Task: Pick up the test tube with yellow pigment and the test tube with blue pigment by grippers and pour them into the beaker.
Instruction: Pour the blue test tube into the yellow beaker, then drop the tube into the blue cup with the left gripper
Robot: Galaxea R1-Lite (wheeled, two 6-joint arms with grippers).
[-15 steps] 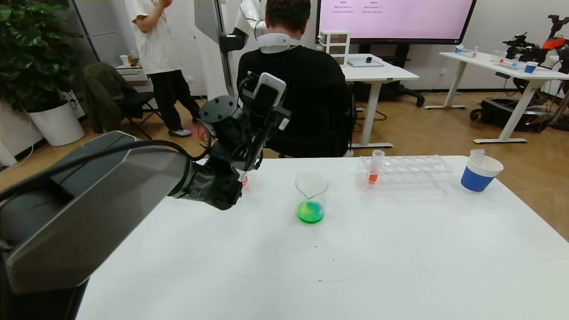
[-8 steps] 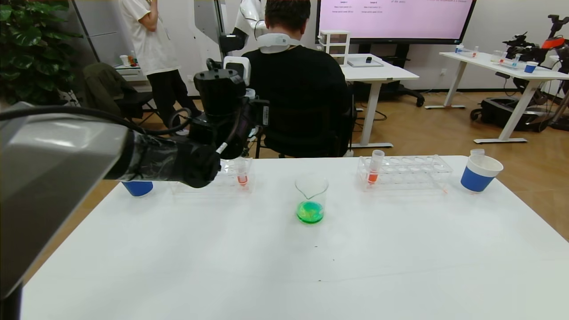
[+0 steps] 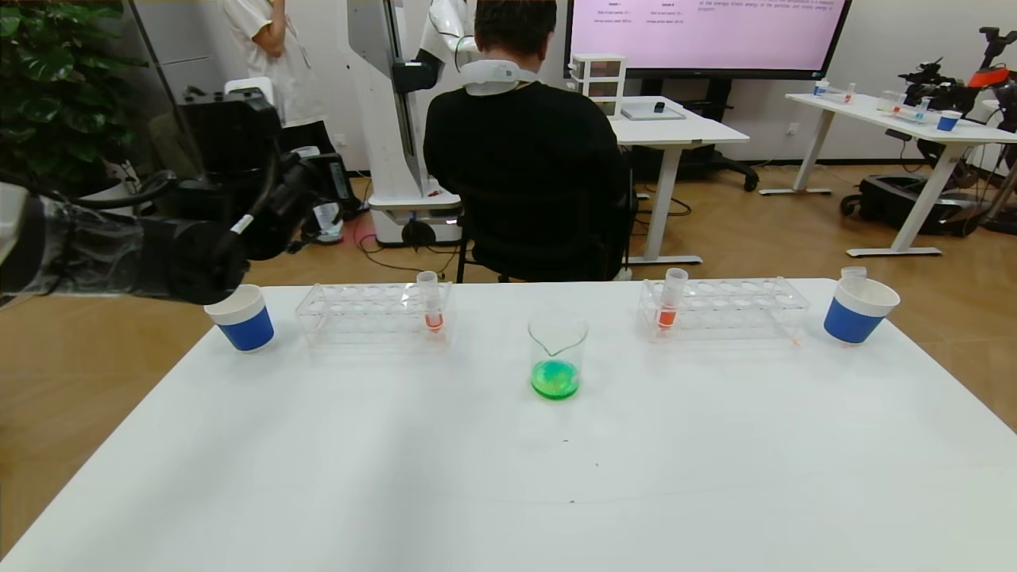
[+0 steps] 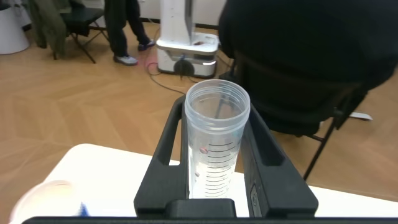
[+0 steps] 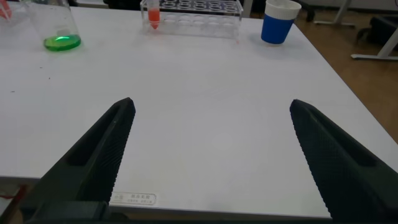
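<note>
The beaker (image 3: 557,353) stands mid-table with green liquid at its bottom; it also shows in the right wrist view (image 5: 56,28). My left gripper (image 3: 322,202) is beyond the table's far left edge, above and behind the left blue-and-white cup (image 3: 241,318). It is shut on a clear test tube (image 4: 214,143) that holds no coloured liquid. No tube with yellow or blue liquid is in view. My right gripper (image 5: 211,124) is open and empty, low over the table's front part, and is out of the head view.
Two clear racks (image 3: 373,314) (image 3: 723,308) stand behind the beaker, each with one orange-red tube (image 3: 431,302) (image 3: 670,298). A second blue-and-white cup (image 3: 856,310) at the far right holds a clear tube (image 3: 853,272). A seated person (image 3: 524,159) is behind the table.
My left arm has swung left and back, from beside the left rack to above the left cup, still holding the clear tube. Nothing else has moved.
</note>
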